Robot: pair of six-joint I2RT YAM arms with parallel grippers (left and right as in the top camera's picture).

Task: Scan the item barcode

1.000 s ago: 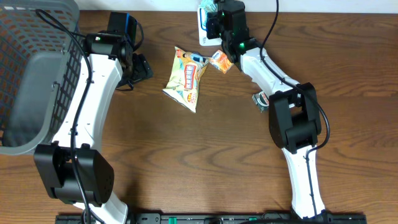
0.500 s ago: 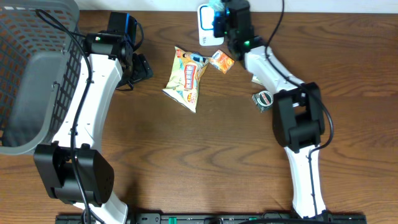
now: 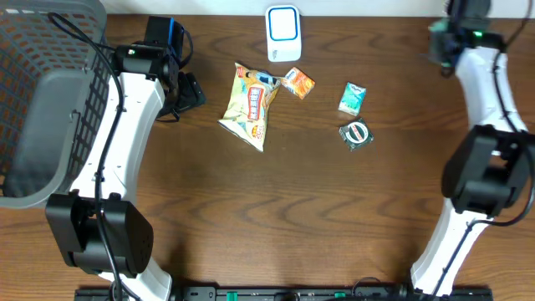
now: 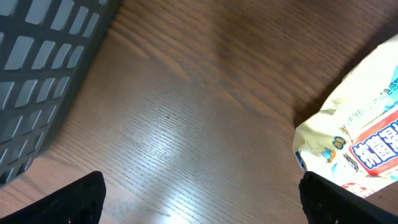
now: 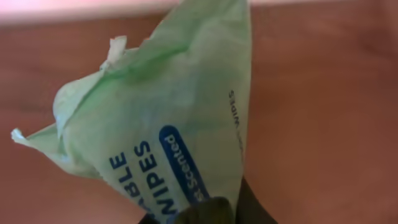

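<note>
Wipes packet (image 5: pixel 168 124) pinched in right tool (image 5: pixel 211 214), just ahead of its tips | tool has swung well away from scanner (image 3: pixel 283 33) | I judge scan done, set-down next | left tool (image 4: pixel 205 199) wide open, empty

Free room and obstacles on the table (image 3: pixel 276 217). Near half: bare wood, open to either hand. Far half: snack bag (image 3: pixel 249 104) with orange packet (image 3: pixel 298 82) just beside it, then green packet (image 3: pixel 352 98) and round item (image 3: pixel 357 134), with narrow lanes between. A white scanner (image 3: pixel 283 33) lies at the far edge. The basket (image 3: pixel 33 100) walls off the left. The left hand (image 3: pixel 185 90), spread wide, has bare wood between basket and bag. The right hand (image 3: pixel 440 42), apparently pinching a wipes packet (image 5: pixel 161 130), sits well apart at far right.
</note>
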